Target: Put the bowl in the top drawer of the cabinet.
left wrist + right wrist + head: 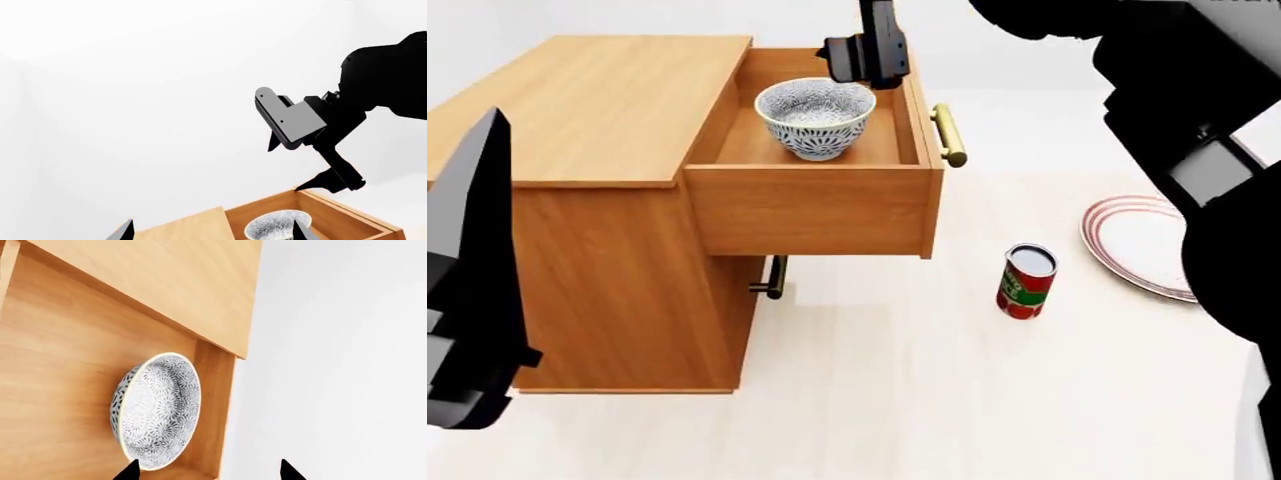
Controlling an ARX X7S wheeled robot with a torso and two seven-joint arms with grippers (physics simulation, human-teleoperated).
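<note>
Upright, the speckled bowl [815, 118] sits inside the pulled-out top drawer [811, 205] of the wooden cabinet [601, 220]. Just behind it hangs the right gripper [864, 55], jaws spread and holding nothing; a careless retreat could clip the bowl's rim and tip it. The left gripper [213, 231] is also spread and empty. Nearby on the floor stand a red can [1025, 281] and a red-ringed plate [1134, 245], neither in the way.

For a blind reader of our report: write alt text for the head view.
A speckled bowl sits upright inside the pulled-out top drawer of a light wooden cabinet, with the right gripper just above and behind it, not holding it. On the pale floor to the right stand a red can and a red-ringed plate; the left gripper is at the left edge.
</note>
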